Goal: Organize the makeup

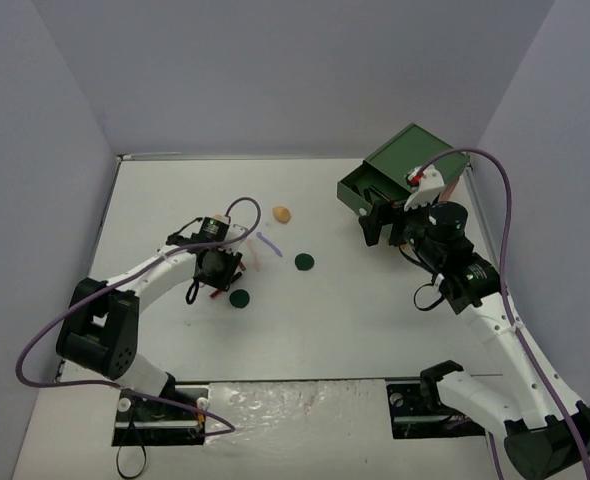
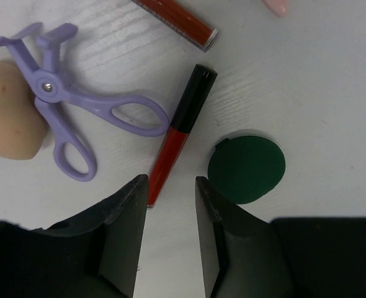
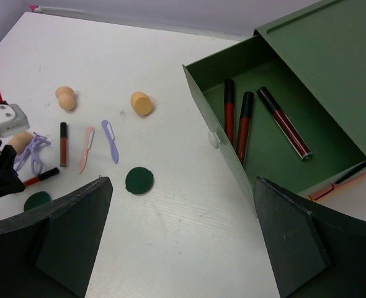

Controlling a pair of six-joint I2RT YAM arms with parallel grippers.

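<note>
My left gripper (image 2: 170, 186) is open and empty, low over the table. Just ahead of its fingers lies a red stick with a black cap (image 2: 177, 133). A dark green disc (image 2: 247, 167) is to its right, and a lilac scissor-like tool (image 2: 49, 87) and a tan sponge (image 2: 6, 118) to its left. My right gripper (image 3: 183, 180) is wide open and empty above bare table, beside the open green drawer (image 3: 198, 93), which holds three red-black sticks (image 3: 245, 124). Another disc (image 3: 139, 180), a pink stick (image 3: 86, 149), a lilac stick (image 3: 110, 141) and two more sponges (image 3: 141, 103) lie loose.
The drawer chest (image 1: 405, 175) stands at the back right, its drawer pulled out toward the left. White walls close in the table on the left, back and right. The loose items cluster round the left gripper (image 1: 218, 268).
</note>
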